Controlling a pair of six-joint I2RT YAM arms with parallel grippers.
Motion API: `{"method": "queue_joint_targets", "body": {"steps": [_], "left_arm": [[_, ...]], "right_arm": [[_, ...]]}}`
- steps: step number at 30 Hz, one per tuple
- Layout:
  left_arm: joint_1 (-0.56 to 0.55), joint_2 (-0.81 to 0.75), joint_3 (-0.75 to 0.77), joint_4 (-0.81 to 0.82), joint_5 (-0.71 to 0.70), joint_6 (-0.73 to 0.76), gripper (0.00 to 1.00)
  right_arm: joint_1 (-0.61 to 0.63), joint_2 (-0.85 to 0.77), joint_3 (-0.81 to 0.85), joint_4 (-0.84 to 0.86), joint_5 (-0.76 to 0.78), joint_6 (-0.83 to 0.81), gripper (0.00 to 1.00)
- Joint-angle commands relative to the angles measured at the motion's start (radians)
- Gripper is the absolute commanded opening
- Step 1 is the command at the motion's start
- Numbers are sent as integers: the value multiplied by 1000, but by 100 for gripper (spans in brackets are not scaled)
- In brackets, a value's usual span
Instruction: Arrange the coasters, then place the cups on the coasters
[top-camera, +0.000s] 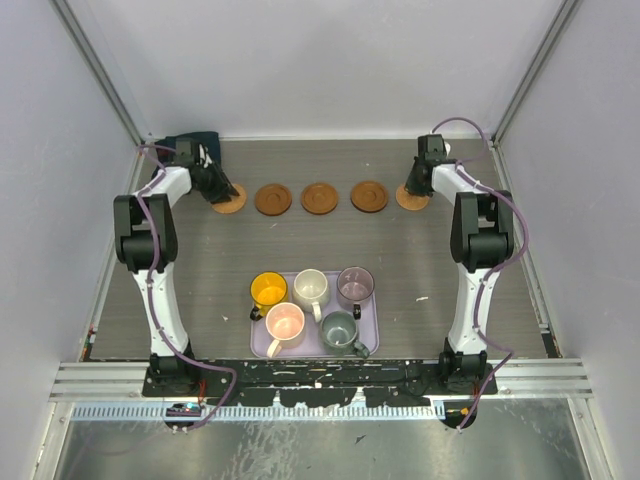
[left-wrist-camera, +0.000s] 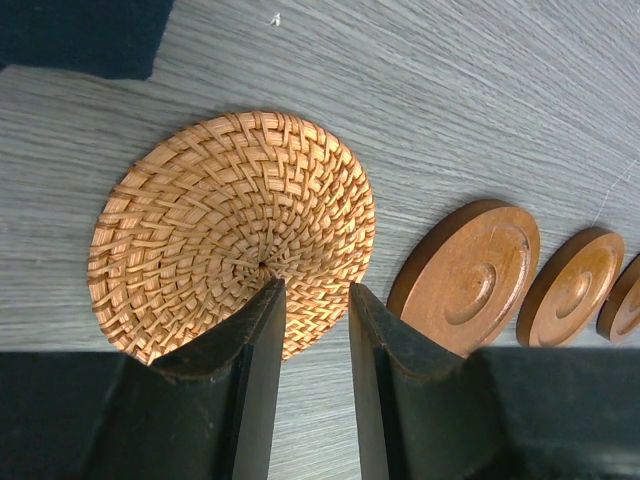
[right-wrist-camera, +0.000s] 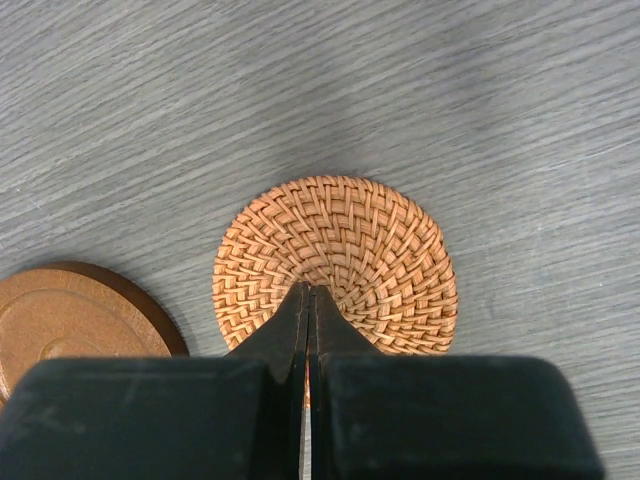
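Along the counter's (top-camera: 450, 270) far side, five coasters (top-camera: 320, 197) are lying in a row, small gaps between them. The left gripper (left-wrist-camera: 315, 290) is hovering, narrowly parted, over the left woven coaster's (left-wrist-camera: 230, 220) near edge. The right gripper (right-wrist-camera: 308, 290) is sitting closed over the right woven coaster (right-wrist-camera: 340, 240). The cups (top-camera: 311, 288) are crowding the tray (top-camera: 372, 330), with open counter between them and the row.

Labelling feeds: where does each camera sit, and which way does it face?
Top: above, behind the robot, looking down on the table; both arms show.
Left wrist: on the left arm, down past left gripper onto left woven coaster.
Right wrist: same, right gripper, right woven coaster.
Shared: top view shows both coasters, ending the row.
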Motion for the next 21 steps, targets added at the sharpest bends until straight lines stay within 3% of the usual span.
{"method": "queue_joint_targets", "body": {"steps": [1,21], "left_arm": [[-14,50,4,-30,5,9,34],[-15,51,12,-8,-6,3,34]], "right_arm": [[4,27,22,-19,-7,-16,1],[25,-40,-82,-2,-13,7,1]]}}
